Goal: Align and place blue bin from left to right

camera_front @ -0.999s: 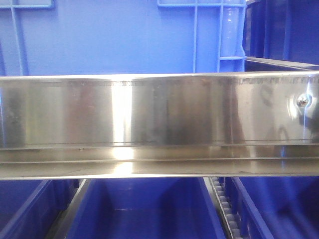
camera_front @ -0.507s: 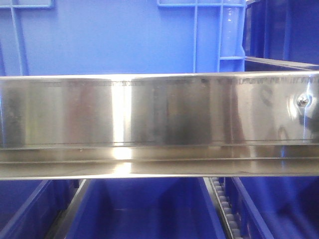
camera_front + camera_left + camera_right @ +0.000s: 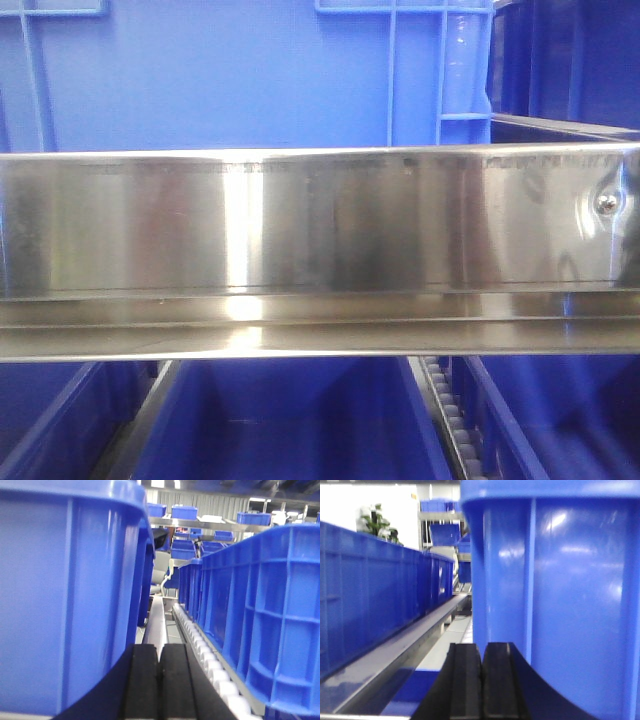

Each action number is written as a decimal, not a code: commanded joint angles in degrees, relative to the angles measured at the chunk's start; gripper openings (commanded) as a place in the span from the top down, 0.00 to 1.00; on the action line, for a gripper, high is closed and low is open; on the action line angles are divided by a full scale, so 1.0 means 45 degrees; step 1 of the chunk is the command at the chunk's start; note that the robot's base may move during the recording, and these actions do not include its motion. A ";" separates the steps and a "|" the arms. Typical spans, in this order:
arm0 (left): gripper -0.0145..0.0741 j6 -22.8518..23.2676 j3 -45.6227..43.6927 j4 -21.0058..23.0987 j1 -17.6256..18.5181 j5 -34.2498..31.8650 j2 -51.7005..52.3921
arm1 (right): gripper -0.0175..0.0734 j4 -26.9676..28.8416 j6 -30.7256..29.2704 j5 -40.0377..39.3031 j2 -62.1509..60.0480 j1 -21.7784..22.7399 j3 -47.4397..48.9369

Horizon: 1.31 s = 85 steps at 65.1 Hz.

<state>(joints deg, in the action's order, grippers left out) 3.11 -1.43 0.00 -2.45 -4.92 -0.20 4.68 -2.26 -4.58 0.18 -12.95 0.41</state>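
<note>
Cut off at the top and masked lower down by the steel rail (image 3: 320, 230) in the front view: the blue bin (image 3: 220, 80), set behind and above that rail. Inside hidden from every camera. Left pincer (image 3: 159, 680) closed, pads flat against each other, just beside the bin's side wall. Right pincer (image 3: 481, 680) likewise closed pad to pad beside the opposite wall, perhaps touching it. Below the rail, darker tubs (image 3: 290, 420), seen only in part, contents impossible to judge. Roller track (image 3: 200, 645) blurred, cropped at the frame edge.

Bright light blue bin (image 3: 220, 75), mirror-silver steel rail (image 3: 300, 240) streaked with white glare, darker royal-blue gridded tubs (image 3: 260, 615), white rollers (image 3: 207, 657), black jaws.
</note>
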 commanded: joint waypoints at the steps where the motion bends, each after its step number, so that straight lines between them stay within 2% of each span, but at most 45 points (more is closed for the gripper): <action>1: 0.96 -0.0029 -0.1113 0.0000 -0.0049 0.0175 0.0044 | 0.98 -0.0079 -0.0081 -0.0169 -0.0039 -0.0040 0.0810; 8: 0.92 -0.0029 -0.2943 -0.0095 -0.0049 0.2207 0.0044 | 0.98 -0.0285 -0.0081 0.1956 -0.0039 -0.0040 0.2621; 14: 0.80 -0.0029 -0.4695 -0.0172 -0.0049 0.4085 -0.0321 | 0.92 -0.0285 -0.0081 0.3535 -0.0026 -0.0040 0.4386; 19: 0.65 -0.0029 -0.5998 -0.0172 -0.0049 0.5226 -0.0904 | 0.77 -0.0285 -0.0081 0.4435 0.0433 -0.0040 0.5563; 23: 0.54 -0.0029 -0.6913 -0.0172 -0.0049 0.5797 -0.1475 | 0.56 -0.0285 -0.0081 0.5107 0.0974 -0.0040 0.6582; 29: 0.42 -0.0029 -0.7977 -0.0172 -0.0021 0.6040 -0.2441 | 0.28 -0.0178 -0.0081 0.5364 0.1885 -0.0040 0.7561; 33: 0.35 -0.0029 -0.8572 -0.0148 0.0109 0.6037 -0.3050 | 0.17 -0.0178 -0.0081 0.5317 0.2531 -0.0047 0.8067; 45: 0.20 -0.0029 -0.9987 -0.0201 0.0448 0.6011 -0.5219 | 0.18 -0.0135 -0.0081 0.5443 0.4506 -0.0047 0.9016; 53: 0.17 -0.0029 -1.0839 -0.0201 0.1453 0.6035 -0.6354 | 0.18 -0.0079 -0.0081 0.5647 0.5968 -0.0298 1.0214; 62: 0.17 -0.0029 -1.1810 -0.0201 0.2742 0.6055 -0.7684 | 0.18 -0.0079 -0.0081 0.6100 0.7563 -0.1511 1.2003; 75: 0.17 -0.0029 -1.3828 -0.0239 0.4973 0.7051 -0.9838 | 0.18 -0.0079 -0.0164 0.8240 1.0536 -0.3864 1.4996; 80: 0.17 -0.0029 -1.4907 -0.0407 0.5536 0.7844 -1.0724 | 0.18 -0.0079 -0.0164 0.8997 1.1755 -0.4424 1.6135; 85: 0.17 -0.0029 -1.6089 -0.0414 0.5656 0.8700 -1.1810 | 0.18 -0.0079 -0.0164 0.9697 1.2943 -0.4661 1.7289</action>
<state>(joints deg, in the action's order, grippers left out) 3.11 -68.79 -1.33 21.91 30.56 -49.13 4.63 -2.38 36.40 53.44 -32.75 73.19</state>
